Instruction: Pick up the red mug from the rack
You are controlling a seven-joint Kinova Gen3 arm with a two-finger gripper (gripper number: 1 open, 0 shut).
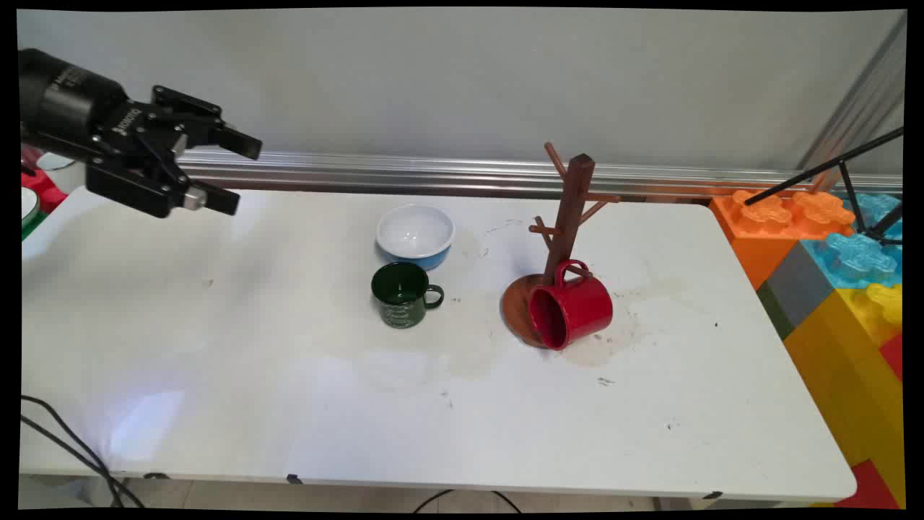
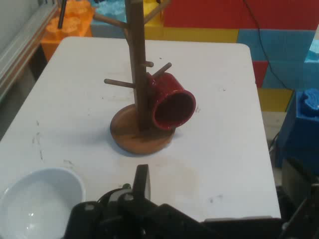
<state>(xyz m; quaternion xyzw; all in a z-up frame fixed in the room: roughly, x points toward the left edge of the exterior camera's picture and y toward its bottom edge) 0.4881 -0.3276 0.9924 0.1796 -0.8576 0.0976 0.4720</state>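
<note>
My gripper point(image 1: 240, 173) hangs open above the table's far left corner, holding nothing and touching nothing. Its fingers point(image 2: 142, 180) frame the hand view, which looks across the table. A dark green mug point(image 1: 401, 294) stands upright near the middle of the white table point(image 1: 216, 375). Just behind it is a white bowl with a blue outside point(image 1: 416, 233), also the white bowl point(image 2: 40, 201) at the hand view's lower left. A wooden mug tree point(image 1: 569, 217) stands to the right. A red mug point(image 1: 572, 309) hangs by its handle from a low branch over the tree's round base, mouth toward me; the red mug point(image 2: 172, 104) hangs on the mug tree point(image 2: 138, 74).
Large orange, blue, yellow and grey toy blocks point(image 1: 830, 267) stand off the table's right end, with a black tripod leg point(image 1: 823, 170) over them. An aluminium rail point(image 1: 433, 173) runs along the wall. Red and green items point(image 1: 32, 198) sit at the far left edge. Cables point(image 1: 65, 440) hang at lower left.
</note>
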